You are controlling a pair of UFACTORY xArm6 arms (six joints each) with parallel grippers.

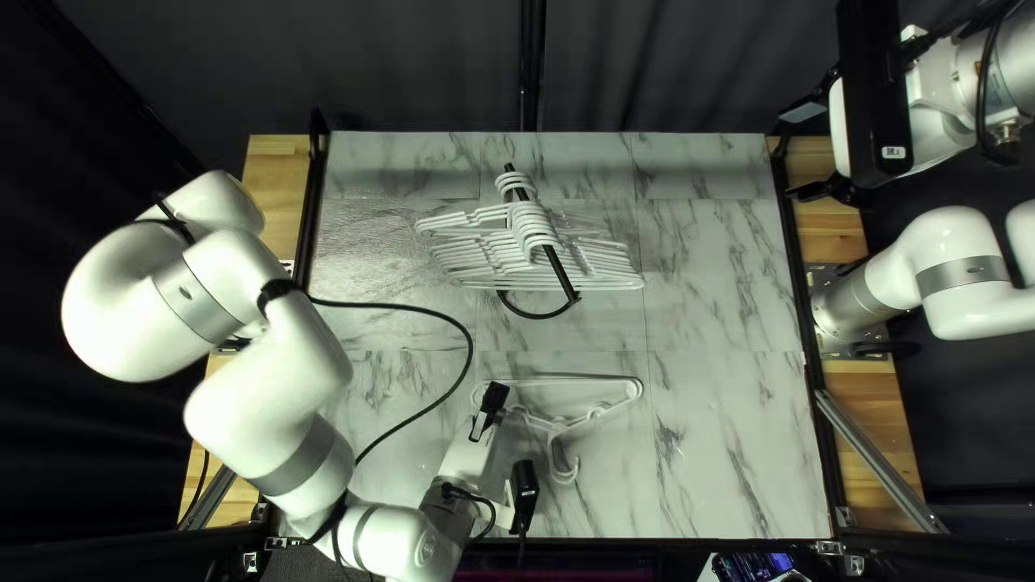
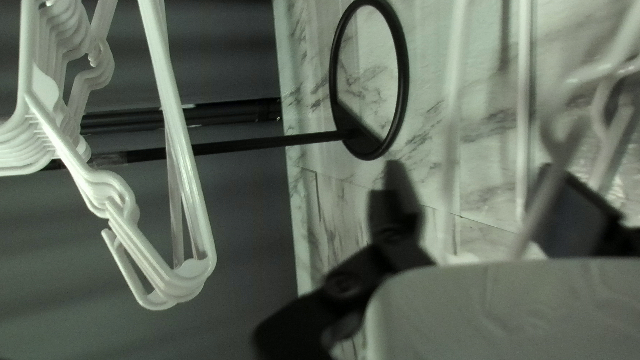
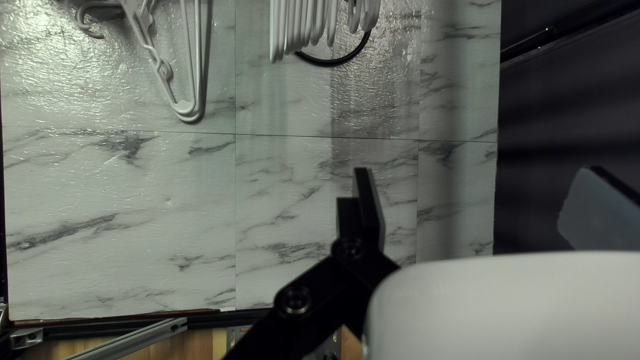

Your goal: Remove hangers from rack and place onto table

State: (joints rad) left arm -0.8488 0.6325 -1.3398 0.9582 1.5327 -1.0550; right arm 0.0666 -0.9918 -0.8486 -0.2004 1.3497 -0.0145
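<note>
Top left view has a black hanger rack [image 1: 559,272] standing on the marble-patterned table [image 1: 722,280], between its middle and the far edge, with a row of white hangers [image 1: 533,234] packed close together on it. Nearer the table's near edge, another white hanger [image 1: 612,407] lies on the marble, its hook toward that near edge; I cannot tell whether a second is stacked with it. My left gripper [image 1: 494,396] is low at that hanger's left part, covering some of it. Its wrist view shows the two fingers spread, clamped on nothing, with white hanger bars passing between them, and the rack's round base ring [image 2: 401,87] on the table ahead. A black cable [image 1: 466,340] curves over the table beside my left arm. My right gripper [image 1: 792,153] hangs raised at the right of the top left view, well apart from the rack, its two fingers wide apart with nothing gripped. Beyond the far edge hangs a dark curtain [image 1: 410,65].
</note>
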